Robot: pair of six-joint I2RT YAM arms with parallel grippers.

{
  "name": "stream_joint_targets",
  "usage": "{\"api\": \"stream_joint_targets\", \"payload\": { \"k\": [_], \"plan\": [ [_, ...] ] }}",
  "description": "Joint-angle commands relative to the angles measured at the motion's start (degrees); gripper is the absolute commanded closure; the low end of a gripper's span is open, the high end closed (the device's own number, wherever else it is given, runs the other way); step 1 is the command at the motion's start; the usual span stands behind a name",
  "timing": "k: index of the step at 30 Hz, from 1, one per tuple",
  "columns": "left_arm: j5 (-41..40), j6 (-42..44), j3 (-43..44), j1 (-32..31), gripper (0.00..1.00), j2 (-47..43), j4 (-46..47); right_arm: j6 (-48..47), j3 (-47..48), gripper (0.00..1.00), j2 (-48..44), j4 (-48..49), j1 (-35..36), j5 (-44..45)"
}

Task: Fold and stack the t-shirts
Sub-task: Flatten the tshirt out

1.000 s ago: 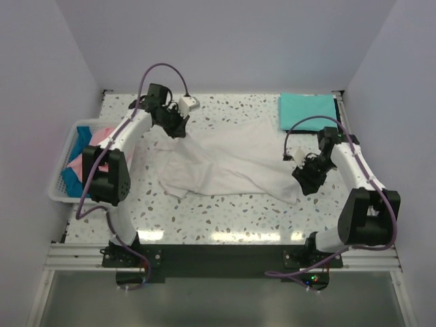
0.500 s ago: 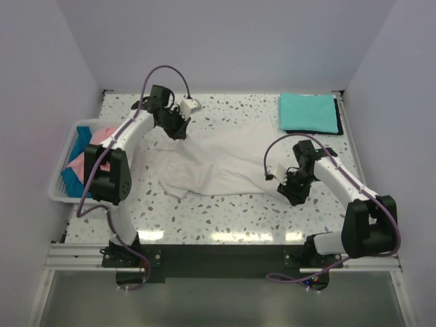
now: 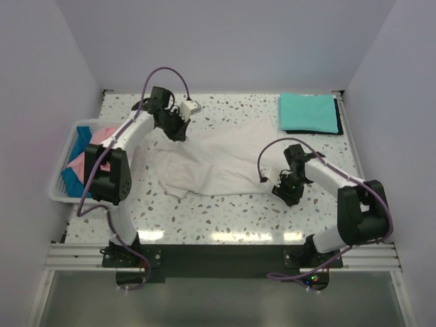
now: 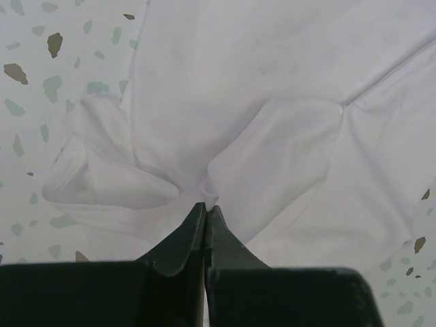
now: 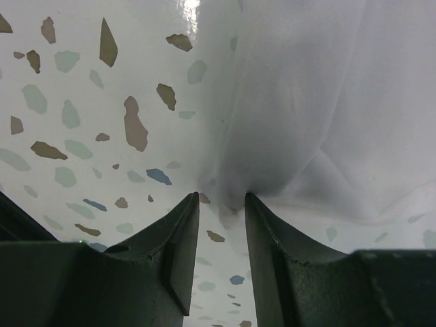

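The white t-shirt [image 3: 221,160] lies rumpled across the middle of the table. My left gripper [image 3: 178,131] is at its far left corner, shut on a pinched fold of the white cloth [image 4: 204,187]; its tips meet in the left wrist view [image 4: 206,208]. My right gripper [image 3: 286,192] is low at the shirt's near right edge, jaws open, with the white hem [image 5: 272,163] bunched just ahead of and between the tips [image 5: 221,201]. A folded teal t-shirt [image 3: 306,112] lies at the back right. The pink t-shirt [image 3: 102,136] and the blue t-shirt [image 3: 68,178] lie in the basket.
The white lattice basket [image 3: 60,174] stands on the table at its left edge. A dark layer [image 3: 320,131] shows under the teal shirt. Speckled tabletop [image 3: 225,211] runs along the front. Walls close in on both sides and the back.
My right arm has swung left and down to the shirt's near right edge, and that edge now sits further left. My left gripper has stayed shut on the cloth, almost in place.
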Motion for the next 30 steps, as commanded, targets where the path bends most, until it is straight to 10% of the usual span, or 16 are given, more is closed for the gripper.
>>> {"api": "stream_joint_targets", "payload": {
  "k": [1, 8, 13, 30],
  "plan": [
    [-0.4, -1.1, -0.4, 0.1, 1.0, -1.3, 0.9, 0.0, -2.0, 0.62, 1.0, 3.7, 0.5, 1.5],
    [-1.3, -1.6, -3.6, 0.2, 1.0, -3.6, 1.8, -0.6, -5.2, 0.65, 2.5, 9.2, 0.4, 4.6],
    [0.3, -3.7, -4.8, 1.6, 1.0, -6.6, 2.2, 0.4, -2.6, 1.0, 0.0, 8.1, 0.5, 6.6],
    [1.7, -12.2, 15.1, 9.6, 1.0, -19.1, 9.1, 16.2, 36.3, 1.0, -12.1, 8.6, -0.7, 12.6]
  ]
}}
